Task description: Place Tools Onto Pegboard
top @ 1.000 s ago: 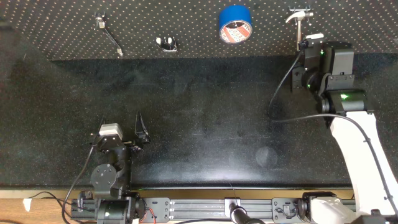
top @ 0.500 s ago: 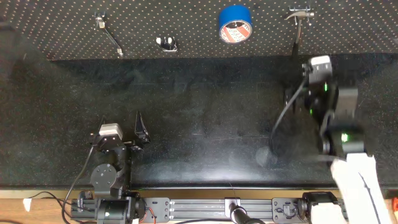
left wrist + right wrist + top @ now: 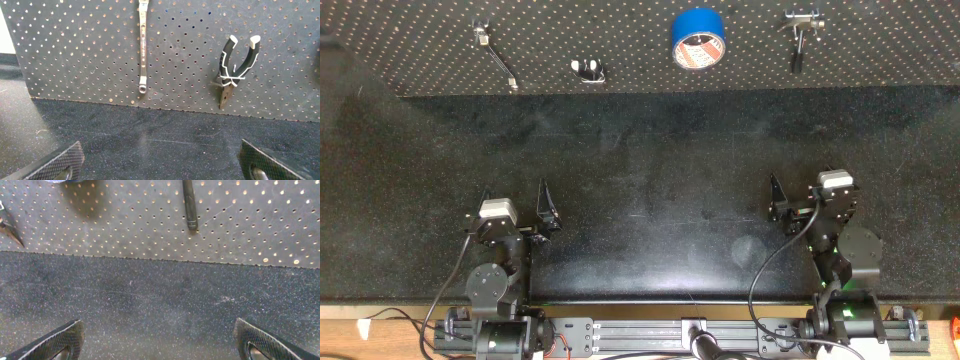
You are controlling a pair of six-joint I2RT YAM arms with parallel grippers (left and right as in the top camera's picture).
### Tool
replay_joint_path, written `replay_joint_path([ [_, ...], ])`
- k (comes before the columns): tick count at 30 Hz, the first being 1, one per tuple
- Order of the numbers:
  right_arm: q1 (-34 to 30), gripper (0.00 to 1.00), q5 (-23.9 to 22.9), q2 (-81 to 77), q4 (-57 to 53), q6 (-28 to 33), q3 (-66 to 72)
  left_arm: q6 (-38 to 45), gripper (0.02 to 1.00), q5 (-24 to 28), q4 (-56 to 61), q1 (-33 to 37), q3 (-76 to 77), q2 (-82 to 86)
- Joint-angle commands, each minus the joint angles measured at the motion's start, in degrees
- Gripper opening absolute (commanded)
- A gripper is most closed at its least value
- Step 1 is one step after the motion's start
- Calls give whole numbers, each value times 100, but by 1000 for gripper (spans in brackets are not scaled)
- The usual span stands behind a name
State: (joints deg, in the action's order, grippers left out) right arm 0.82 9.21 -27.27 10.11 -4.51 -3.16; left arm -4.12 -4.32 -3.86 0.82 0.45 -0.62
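Along the black perforated pegboard (image 3: 620, 30) at the far side of the work surface hang four things. They are a long silver wrench (image 3: 496, 58), a pair of pliers with black-and-white handles (image 3: 588, 70), a blue roll of tape (image 3: 698, 39) and a hammer with a black handle (image 3: 798, 45). Each hangs from its upper end, so its weight keeps it seated, the wrench by its ring end and the hammer by its head (the hooks themselves are too small to make out). The hanging looks complete. The left gripper (image 3: 515, 205) and the right gripper (image 3: 812, 205) sit low over the dark speckled mat (image 3: 650, 150), close to their bases and well apart from the board. Both have their jaws spread wide with nothing between them, probably parked there so that neither can knock a hung tool.
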Motion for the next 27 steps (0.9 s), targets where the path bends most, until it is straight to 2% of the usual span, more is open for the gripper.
replay_joint_path([
  [1, 24, 974, 96, 542, -13, -153, 201, 13, 996, 50, -42, -24, -13, 42],
  [8, 114, 976, 92, 1456, -597, -234, 293, 13, 996, 50, -42, -24, -13, 42],
  [12, 164, 976, 92, 2074, -1355, -236, 293, 13, 996, 50, -42, -24, -13, 42],
  [17, 166, 976, 44, 2695, -1357, -208, 293, 13, 996, 50, -42, -24, -13, 42],
  [27, -4, 976, 26, 2723, -1368, -13, 293, 13, 996, 50, -42, -24, -13, 42],
])
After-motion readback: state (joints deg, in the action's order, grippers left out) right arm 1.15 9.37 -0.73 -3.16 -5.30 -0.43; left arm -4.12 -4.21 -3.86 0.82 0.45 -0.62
